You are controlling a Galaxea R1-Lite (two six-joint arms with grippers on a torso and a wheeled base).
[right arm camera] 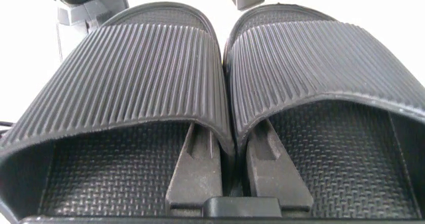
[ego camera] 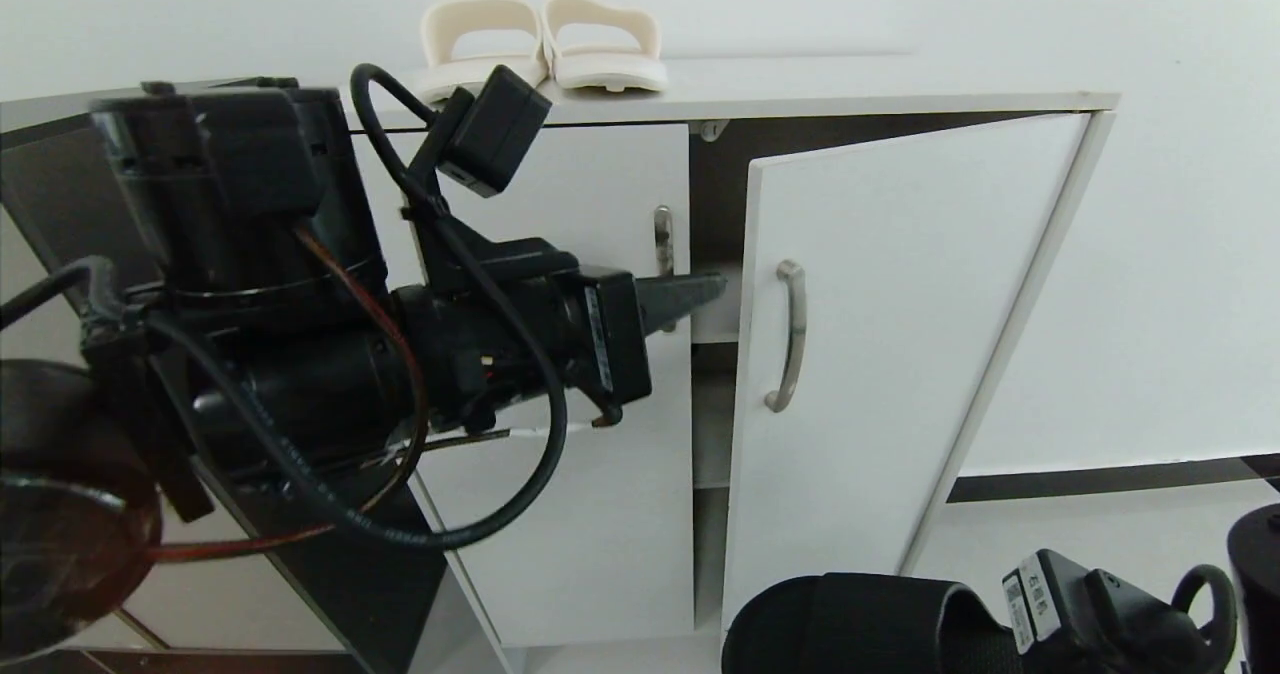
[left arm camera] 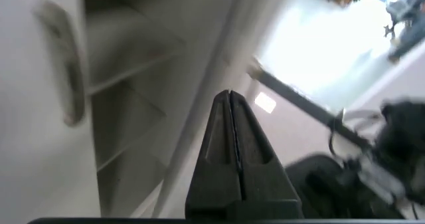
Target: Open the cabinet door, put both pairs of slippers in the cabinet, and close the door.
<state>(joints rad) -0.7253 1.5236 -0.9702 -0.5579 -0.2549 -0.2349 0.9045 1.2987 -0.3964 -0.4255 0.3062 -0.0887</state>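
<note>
Cabinet [ego camera: 850, 99]: right door [ego camera: 900, 334] stands partly open, swung outward on its far edge. The left door [ego camera: 600, 474] is shut. Shelves [left arm camera: 126, 71] are visible through the gap.

White slippers [ego camera: 545, 44]: the pair lies side by side on the cabinet top, above the left door.

Left pincer [ego camera: 705, 292]: fingers pressed together, nothing between them. The tip is at the opening between the two doors, just beside the left door's handle [ego camera: 662, 239]. Contact with the handle cannot be confirmed.

Right pincer [right arm camera: 232, 167]: one finger is inside each shoe, clamping the adjoining inner walls of the black slippers [right arm camera: 226, 71]. The pair is held low in front of the open door.
</note>
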